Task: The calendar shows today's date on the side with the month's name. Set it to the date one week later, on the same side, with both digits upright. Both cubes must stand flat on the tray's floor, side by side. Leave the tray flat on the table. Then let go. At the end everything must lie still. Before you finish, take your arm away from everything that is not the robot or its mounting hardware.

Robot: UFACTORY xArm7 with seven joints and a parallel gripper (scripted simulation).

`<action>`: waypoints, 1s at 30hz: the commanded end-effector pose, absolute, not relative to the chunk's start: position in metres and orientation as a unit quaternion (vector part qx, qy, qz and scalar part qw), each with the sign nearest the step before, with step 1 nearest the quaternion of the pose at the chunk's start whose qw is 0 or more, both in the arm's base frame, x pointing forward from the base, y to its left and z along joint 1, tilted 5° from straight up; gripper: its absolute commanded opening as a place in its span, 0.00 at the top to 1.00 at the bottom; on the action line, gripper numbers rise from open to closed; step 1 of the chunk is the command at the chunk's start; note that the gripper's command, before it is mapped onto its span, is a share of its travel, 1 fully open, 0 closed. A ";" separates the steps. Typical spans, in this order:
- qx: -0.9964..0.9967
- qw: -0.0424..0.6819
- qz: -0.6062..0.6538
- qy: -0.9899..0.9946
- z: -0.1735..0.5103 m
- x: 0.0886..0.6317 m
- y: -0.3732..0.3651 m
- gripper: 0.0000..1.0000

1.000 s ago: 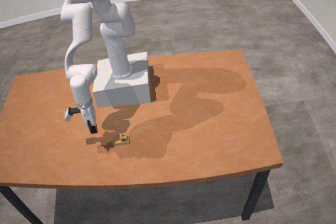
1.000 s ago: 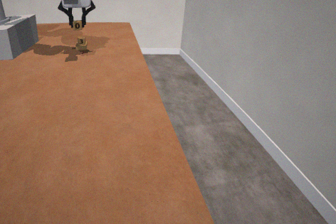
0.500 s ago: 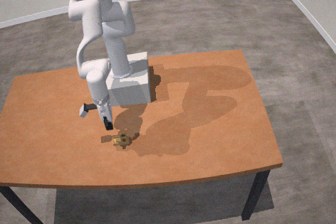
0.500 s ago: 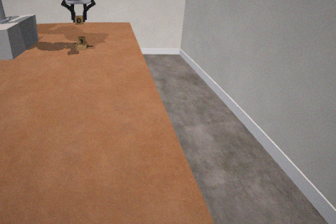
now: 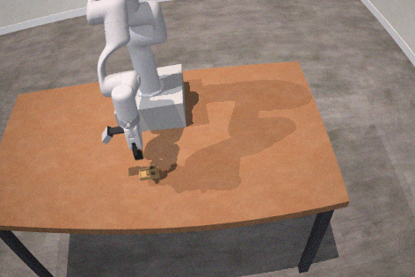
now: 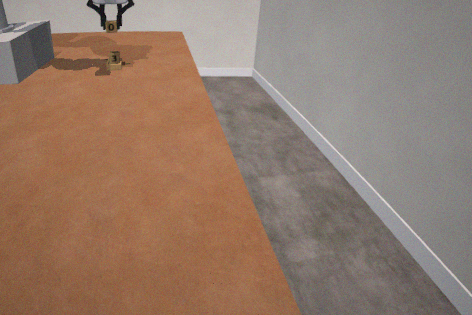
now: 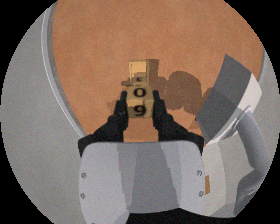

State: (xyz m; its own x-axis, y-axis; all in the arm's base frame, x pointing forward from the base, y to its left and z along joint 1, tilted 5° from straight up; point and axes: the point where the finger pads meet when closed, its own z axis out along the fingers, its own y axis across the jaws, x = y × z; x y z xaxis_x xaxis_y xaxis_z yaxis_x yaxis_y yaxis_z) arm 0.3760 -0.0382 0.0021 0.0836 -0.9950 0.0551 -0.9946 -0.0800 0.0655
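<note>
Cube's 9 [image 7: 139, 109] in wrist view only, 0 [image 6: 111, 27] [image 7: 140, 92] in both.

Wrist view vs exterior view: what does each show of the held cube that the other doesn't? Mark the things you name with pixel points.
Wrist only: a second digit face, reading 9 or 6, on the small tan cube with dark digits [image 6: 111, 27] [image 7: 139, 102].
Exterior only: the cube's height above the brown tabletop [image 6: 125, 162] [image 7: 100, 45], seen side-on.
Both: a 0 face, and the black-fingered end effector [image 6: 111, 26] [image 7: 140, 98] gripping the cube.

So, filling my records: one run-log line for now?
pincer: shut on tan wooden cube, raised | tan wooden tray: lower, holding second tan cube
</note>
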 end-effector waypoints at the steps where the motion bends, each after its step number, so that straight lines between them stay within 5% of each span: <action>1: 0.735 0.042 0.000 -0.677 0.000 0.377 -0.038 0.71; 30: 0.735 0.042 0.000 -0.677 -0.060 0.375 -0.042 0.71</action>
State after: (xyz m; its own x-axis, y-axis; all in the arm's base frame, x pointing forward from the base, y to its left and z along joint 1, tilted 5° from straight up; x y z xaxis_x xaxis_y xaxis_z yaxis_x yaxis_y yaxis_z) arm 0.3729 -0.0413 -0.0562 0.0842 -0.9949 0.0552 -0.9946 -0.0805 0.0654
